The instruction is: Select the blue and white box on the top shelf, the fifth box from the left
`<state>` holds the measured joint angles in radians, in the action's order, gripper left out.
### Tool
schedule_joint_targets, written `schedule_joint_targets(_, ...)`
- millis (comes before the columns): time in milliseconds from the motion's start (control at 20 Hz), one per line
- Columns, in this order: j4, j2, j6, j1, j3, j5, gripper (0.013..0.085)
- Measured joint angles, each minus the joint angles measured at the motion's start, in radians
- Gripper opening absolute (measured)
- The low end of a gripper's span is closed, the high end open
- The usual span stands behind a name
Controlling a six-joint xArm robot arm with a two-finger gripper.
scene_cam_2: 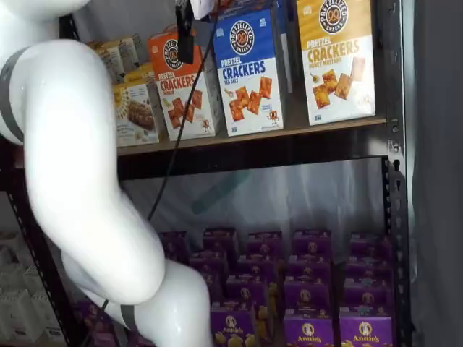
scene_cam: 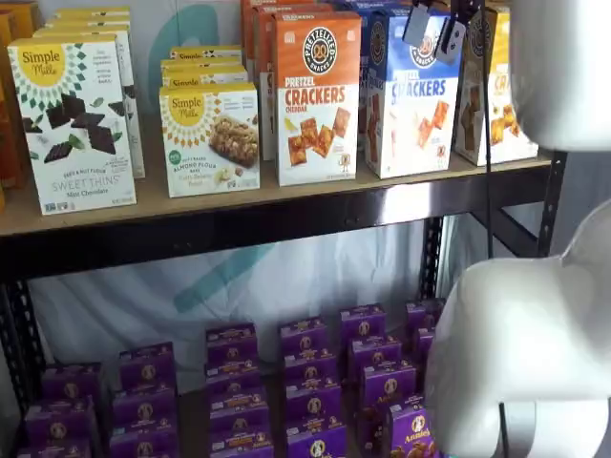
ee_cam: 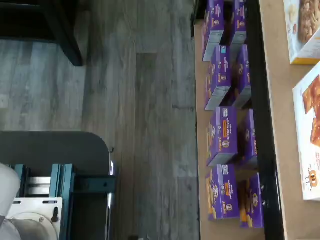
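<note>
The blue and white box (scene_cam: 412, 100) stands upright on the top shelf (scene_cam: 239, 202), between an orange-topped Cheddar carton (scene_cam: 316, 95) and a yellow-topped carton (scene_cam: 503, 91). It also shows in a shelf view (scene_cam_2: 250, 72) on the same board (scene_cam_2: 304, 124). My gripper (scene_cam: 434, 29) hangs from the view's top edge in front of the box's upper part. Its two fingers stand apart with a gap, holding nothing. One black finger (scene_cam_2: 184, 32) shows with a cable beside it. The wrist view shows the shelf board (ee_cam: 282, 150), but I cannot tell the blue box there.
Simple Mills cartons (scene_cam: 74, 119) fill the shelf's left part. Several small purple boxes (scene_cam: 310, 382) sit on the lower level, also seen in the wrist view (ee_cam: 222, 135). My white arm (scene_cam: 520, 334) stands between camera and shelves. A black upright (scene_cam_2: 394, 181) bounds the right end.
</note>
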<state>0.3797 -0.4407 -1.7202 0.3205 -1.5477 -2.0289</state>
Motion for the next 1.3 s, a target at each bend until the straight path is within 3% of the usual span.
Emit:
schedule_joint_targets(150,-0.024,-0.046,-0.005,-0.012,0.057,0.062,0.085)
schedule_joint_targets(300,-0.01,-0.077,-0.011,-0.002,0.1,0.097,0.085)
schedule_joint_targets(650,0.172,-0.163,-0.027,0.092,0.209,0.258,0.085)
schedule_joint_targets(800,0.223,-0.178,-0.029,0.115,0.225,0.334,0.085)
schedule_joint_targets(950,0.209,-0.167,-0.034,0.11,0.206,0.379,0.085)
schedule_joint_targets(1300,0.119,-0.082,-0.046,0.087,0.093,0.338,0.085)
